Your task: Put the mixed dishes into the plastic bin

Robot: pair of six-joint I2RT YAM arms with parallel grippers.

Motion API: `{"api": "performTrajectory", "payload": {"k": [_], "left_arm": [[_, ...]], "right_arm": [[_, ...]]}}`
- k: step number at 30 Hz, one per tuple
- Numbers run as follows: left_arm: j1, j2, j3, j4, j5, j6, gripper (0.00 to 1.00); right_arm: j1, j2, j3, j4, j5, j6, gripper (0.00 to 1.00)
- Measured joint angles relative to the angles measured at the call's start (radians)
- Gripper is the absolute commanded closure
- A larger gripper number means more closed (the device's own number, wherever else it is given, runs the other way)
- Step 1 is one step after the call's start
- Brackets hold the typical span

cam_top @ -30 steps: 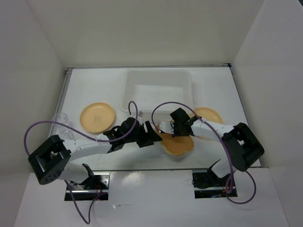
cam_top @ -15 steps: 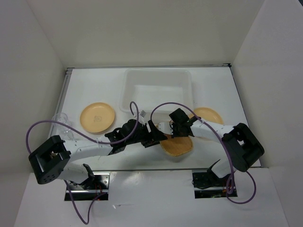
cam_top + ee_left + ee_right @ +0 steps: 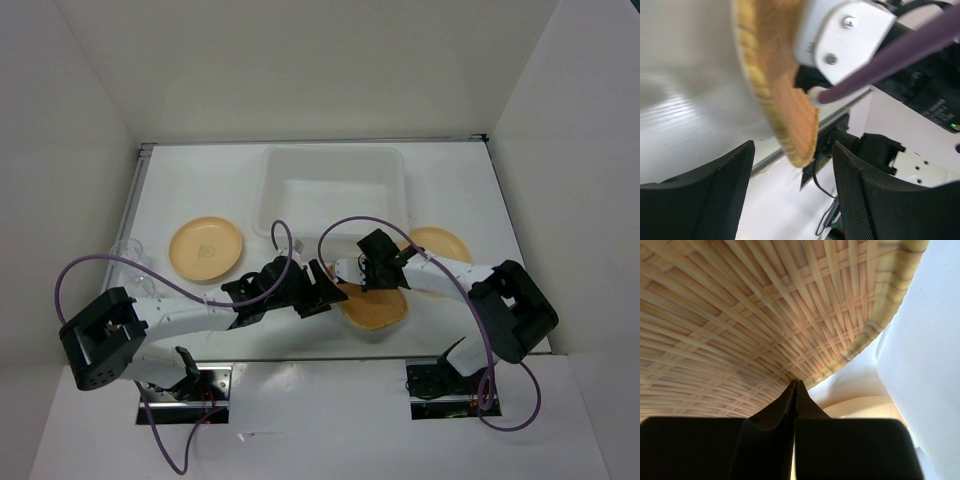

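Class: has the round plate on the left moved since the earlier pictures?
No. The round plate keeps its spot beside the bin's near left corner.

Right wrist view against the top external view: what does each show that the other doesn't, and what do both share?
Only the right wrist view shows the grip: the right gripper pinched shut on the woven plate, its weave in close-up. Only the top external view shows the layout: the plastic bin behind with no dishes in it, a round plate and a clear cup at left, and the left gripper beside the woven plate. Both show the woven plate and the right gripper on it.
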Motion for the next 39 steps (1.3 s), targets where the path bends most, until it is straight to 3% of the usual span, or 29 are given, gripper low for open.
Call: {"api": "performTrajectory", "payload": {"k": [8, 15, 23, 30, 34, 35, 38, 39], "left_arm": [[0.000, -0.017, 0.000, -0.065, -0.044, -0.021, 0.28], [0.000, 0.128, 0.045, -0.059, -0.035, -0.016, 0.28], [0.000, 0.186, 0.089, -0.035, -0.026, -0.012, 0.29], [0.000, 0.197, 0.108, -0.022, -0.020, 0.009, 0.51], [-0.001, 0.206, 0.117, -0.019, -0.016, 0.014, 0.71], [-0.001, 0.211, 0.121, -0.025, -0.015, 0.014, 0.83], [0.018, 0.232, 0.143, -0.033, -0.010, -0.069, 1.00], [0.022, 0.237, 0.150, -0.036, -0.011, -0.069, 1.00]], "right_arm": [[0.000, 0.000, 0.000, 0.000, 0.000, 0.000, 1.00], [0.000, 0.000, 0.000, 0.000, 0.000, 0.000, 1.00], [0.000, 0.001, 0.001, 0.000, 0.005, 0.015, 1.00], [-0.001, 0.003, 0.001, 0.001, 0.011, 0.021, 1.00], [-0.001, 0.003, 0.002, 0.001, 0.012, 0.022, 1.00], [-0.001, 0.003, 0.002, 0.000, 0.016, 0.022, 1.00], [-0.001, 0.003, 0.002, -0.023, 0.038, 0.021, 1.00], [-0.001, 0.002, 0.002, -0.024, 0.042, 0.022, 1.00]]}}
